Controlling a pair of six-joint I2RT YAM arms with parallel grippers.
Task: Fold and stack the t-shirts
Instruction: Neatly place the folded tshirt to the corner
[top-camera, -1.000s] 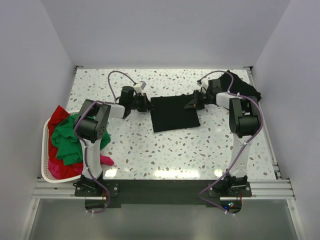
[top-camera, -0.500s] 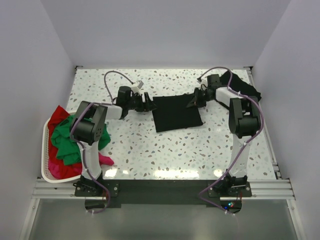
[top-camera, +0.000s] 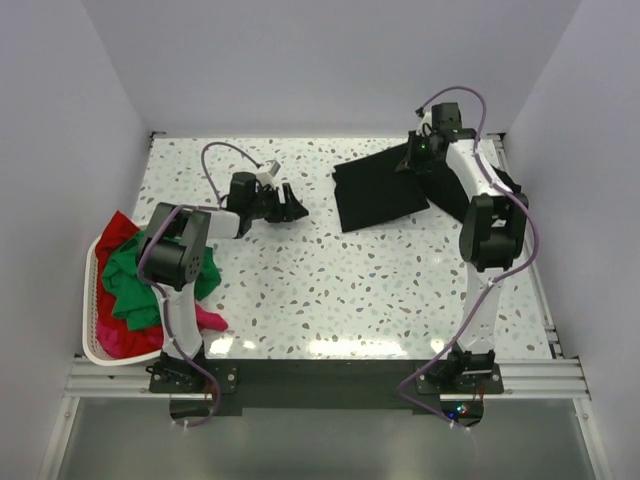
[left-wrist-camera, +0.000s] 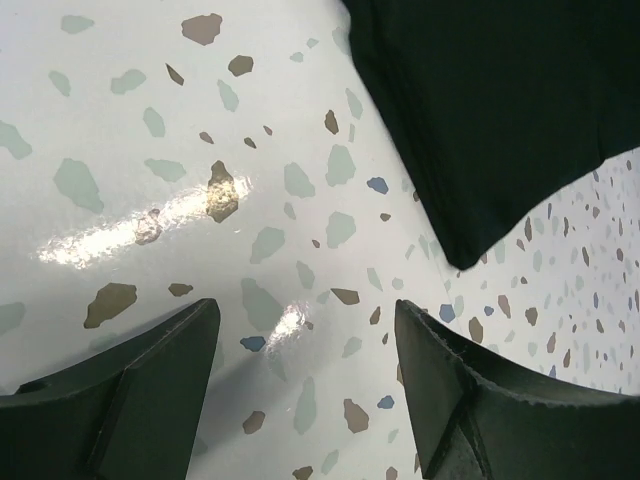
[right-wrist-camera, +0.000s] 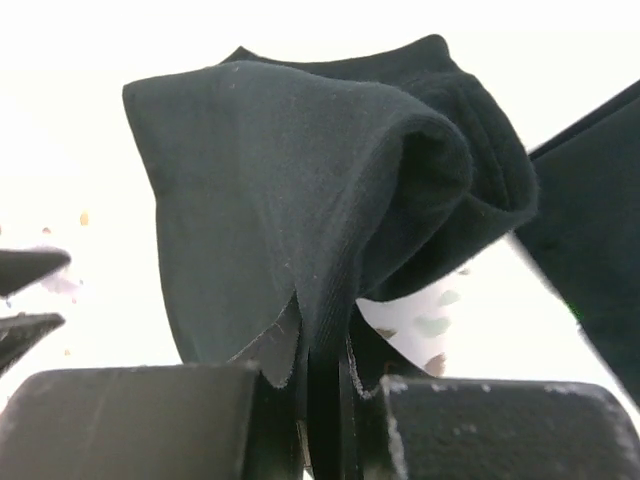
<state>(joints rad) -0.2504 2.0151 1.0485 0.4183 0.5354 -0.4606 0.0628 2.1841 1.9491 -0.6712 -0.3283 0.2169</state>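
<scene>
A folded black t-shirt (top-camera: 378, 195) lies at the back of the table, its right corner lifted. My right gripper (top-camera: 411, 161) is shut on that corner; in the right wrist view the black cloth (right-wrist-camera: 300, 190) bunches up out of the closed jaws of the right gripper (right-wrist-camera: 325, 375). My left gripper (top-camera: 292, 206) stands open just left of the shirt, apart from it. In the left wrist view the left gripper (left-wrist-camera: 305, 335) has only bare table between its fingers (left-wrist-camera: 140, 390), and the black shirt (left-wrist-camera: 490, 110) lies beyond them.
A white basket (top-camera: 88, 335) at the left edge holds green (top-camera: 135, 285) and red (top-camera: 120, 228) shirts, with a magenta one (top-camera: 210, 320) hanging out. More black cloth (top-camera: 505, 185) lies in the back right corner. White walls close in the speckled table (top-camera: 330, 290).
My left gripper opened, let go of the black shirt and stayed behind. The right gripper pulled the shirt toward the back right and lifted its corner.
</scene>
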